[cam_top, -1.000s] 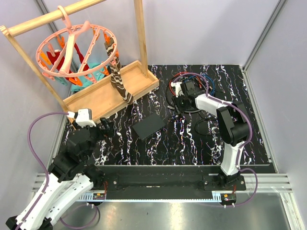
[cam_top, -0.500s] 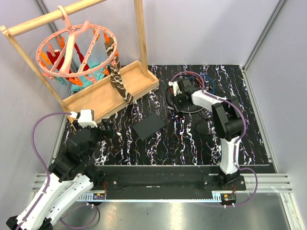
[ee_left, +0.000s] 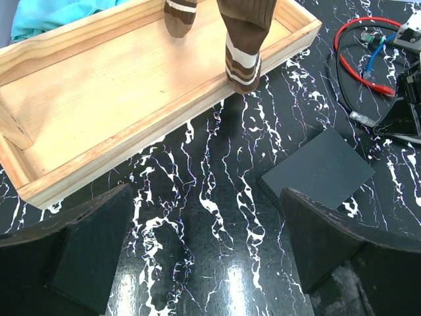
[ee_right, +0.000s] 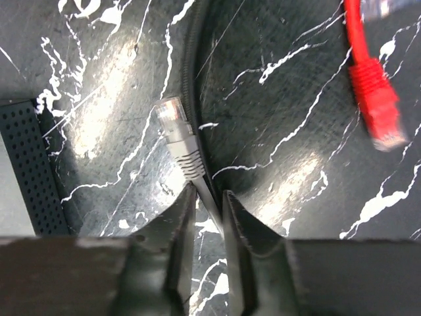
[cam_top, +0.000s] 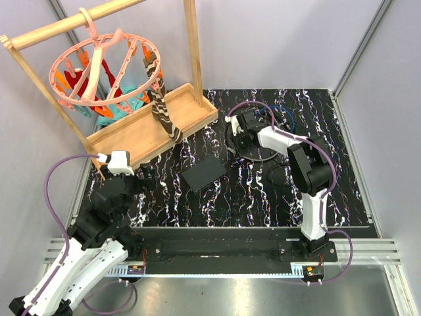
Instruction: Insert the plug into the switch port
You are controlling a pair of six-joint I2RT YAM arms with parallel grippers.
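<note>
The switch is a flat matte black box [cam_top: 204, 172] lying mid-table; it also shows in the left wrist view [ee_left: 316, 176] and at the left edge of the right wrist view [ee_right: 20, 171]. My right gripper [cam_top: 241, 135] [ee_right: 207, 194] is shut on a grey cable just behind its clear-tipped grey plug [ee_right: 176, 131]. The plug sticks out ahead of the fingers, low over the table, right of the switch and apart from it. My left gripper [cam_top: 146, 172] [ee_left: 207, 224] is open and empty, left of the switch.
A red cable with a red plug [ee_right: 375, 99] lies right of the grey plug, among coiled cables [cam_top: 276, 118]. A wooden tray [cam_top: 131, 135] with a hanging striped sock [cam_top: 164, 112] and a peg hanger rack [cam_top: 105, 66] stands at the back left.
My right gripper has moved left along the back of the table, toward the switch. The left arm has barely moved.
</note>
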